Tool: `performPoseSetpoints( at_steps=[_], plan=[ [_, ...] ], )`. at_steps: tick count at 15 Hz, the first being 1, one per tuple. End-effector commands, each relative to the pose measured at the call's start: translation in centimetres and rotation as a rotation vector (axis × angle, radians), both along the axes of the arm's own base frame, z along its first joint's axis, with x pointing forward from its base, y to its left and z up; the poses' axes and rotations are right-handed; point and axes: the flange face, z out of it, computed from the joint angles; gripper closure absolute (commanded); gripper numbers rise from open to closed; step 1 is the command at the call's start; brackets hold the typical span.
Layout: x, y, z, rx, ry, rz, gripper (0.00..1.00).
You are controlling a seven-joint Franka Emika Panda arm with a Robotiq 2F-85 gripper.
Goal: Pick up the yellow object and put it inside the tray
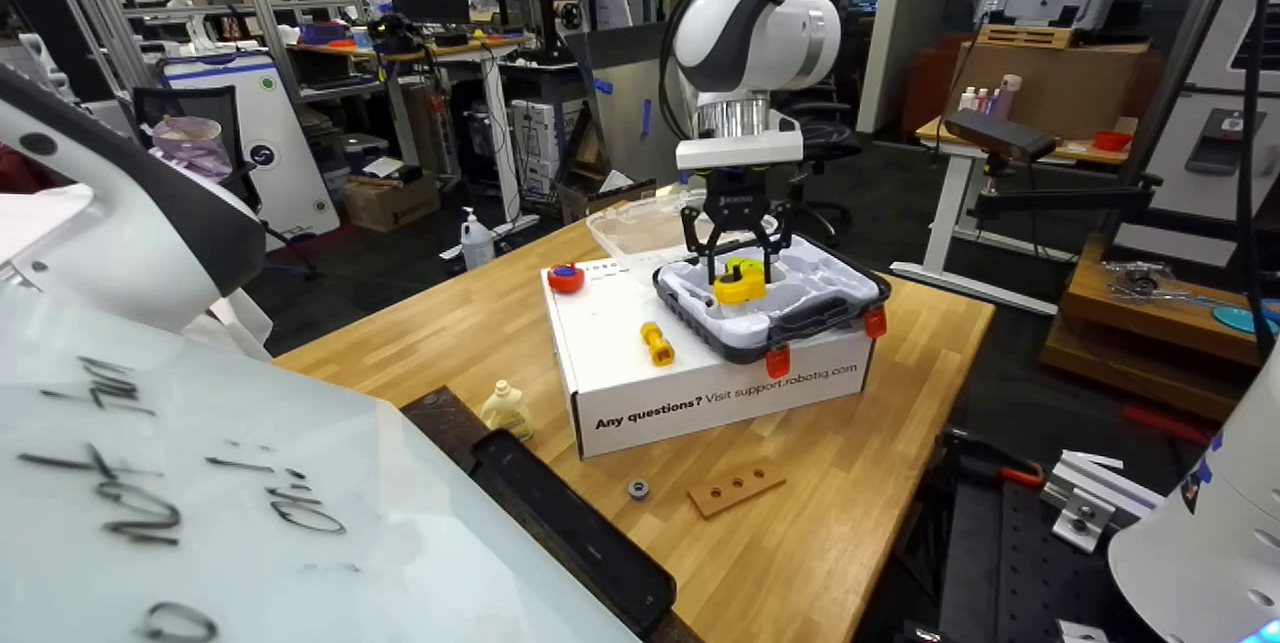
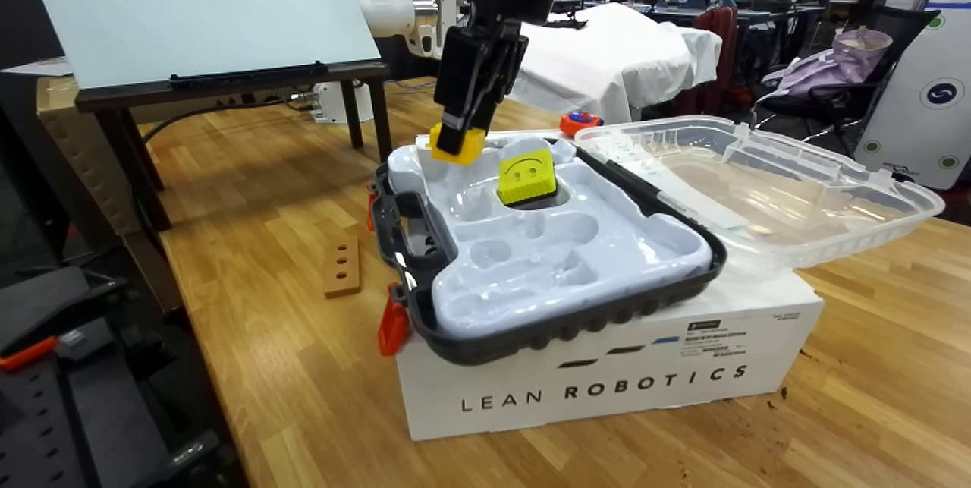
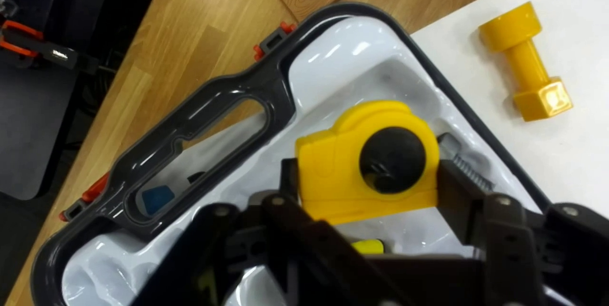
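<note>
Right in front of my wrist camera is the tool (image 3: 366,177), its jaws drawn in against opposite sides of the yellow toy tape measure (image 3: 352,153) and parted only by that piece's width. I have the tape measure gripped over the tray (image 2: 630,245), near the handle (image 3: 166,134); from here I can't tell whether its underside touches the white molded plastic. In an exterior view, a lime-yellow block (image 2: 526,173) with a face drawn on it sits in a recess of the tray. The tray rests on a white cardboard box (image 1: 610,323), two orange-red latches (image 2: 393,321) along its handle edge, and a clear lid (image 2: 796,184) lies open on the opposite side. Also on the box I see a yellow toy bolt (image 1: 657,344) and, by the corner, a rounded red piece (image 1: 566,277). On the wooden counter (image 1: 480,343) are a three-hole wooden strip (image 1: 725,496), a gray ring (image 1: 638,489) and a pale-yellow bottle (image 1: 507,411).
</note>
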Motion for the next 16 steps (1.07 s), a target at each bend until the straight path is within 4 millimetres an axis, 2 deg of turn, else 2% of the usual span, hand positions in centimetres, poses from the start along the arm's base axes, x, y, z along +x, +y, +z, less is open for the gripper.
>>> performPoseSetpoints(
  at_steps=[1, 5, 16],
  plan=[
    [0.4, -0.3, -0.4, 0.002, -0.011, -0.004, 0.54],
    [0.4, -0.4, -1.4, 0.004, 0.011, 0.002, 0.54],
    [0.9, -1.4, -2.2, -0.004, 0.032, 0.018, 0.54]
  ],
)
